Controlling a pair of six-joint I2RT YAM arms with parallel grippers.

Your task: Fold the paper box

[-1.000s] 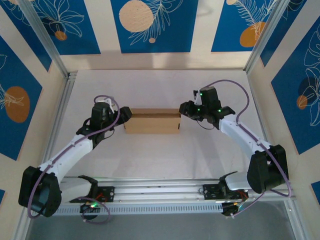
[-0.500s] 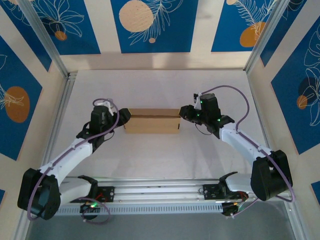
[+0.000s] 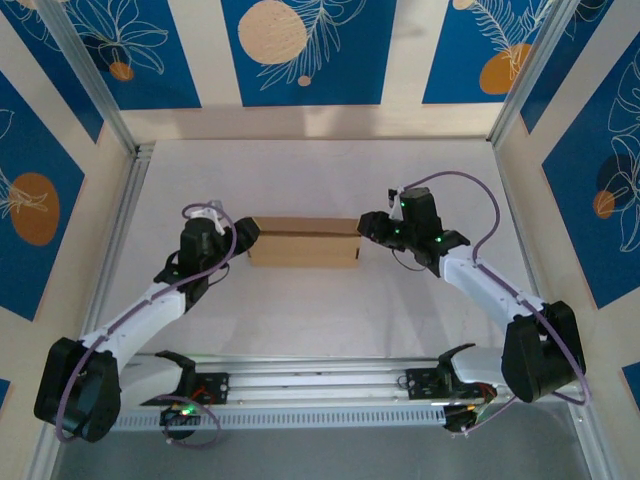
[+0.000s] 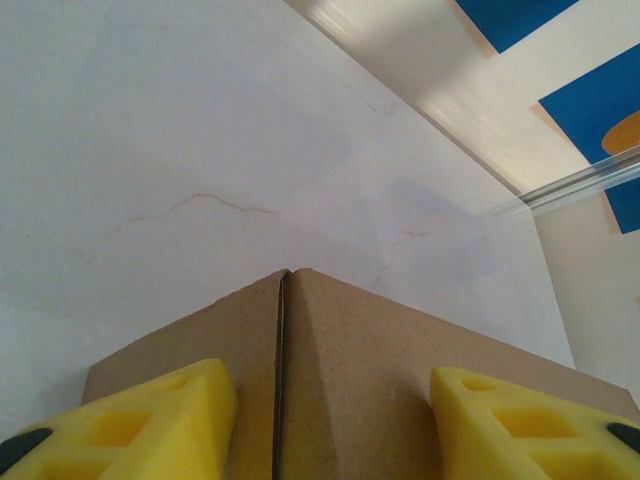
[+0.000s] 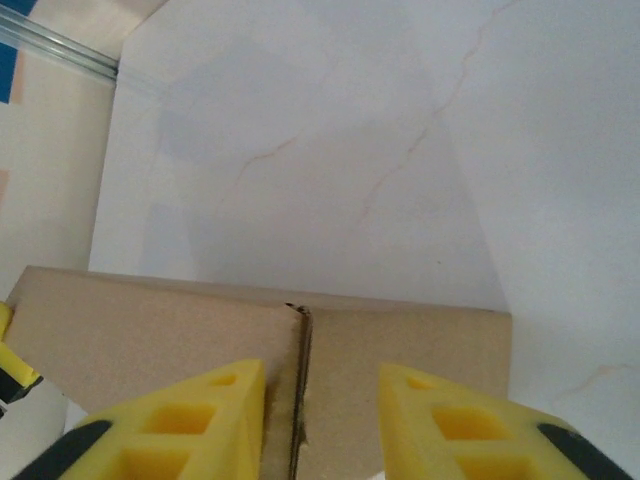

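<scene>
The paper box (image 3: 304, 242) is a shallow brown cardboard box lying crosswise in the middle of the table. My left gripper (image 3: 246, 234) is at its left end. In the left wrist view the yellow fingers (image 4: 150, 420) stand apart over the cardboard (image 4: 350, 370), with a seam (image 4: 280, 380) between them and nothing clamped. My right gripper (image 3: 367, 227) is at the box's right end. Its jaws are open in the right wrist view, straddling a flap edge (image 5: 300, 390) on the box (image 5: 150, 340) that runs closer to the left finger (image 5: 190, 420).
The white table (image 3: 320, 170) is walled by metal rails (image 3: 120, 230) on the left and right. A rail with the arm bases (image 3: 320, 385) runs along the near edge. Bare table surface lies behind and in front of the box.
The right wrist has dropped slightly toward the box's right end and its jaws have spread again. The left arm has shifted a little. The box has stayed in place.
</scene>
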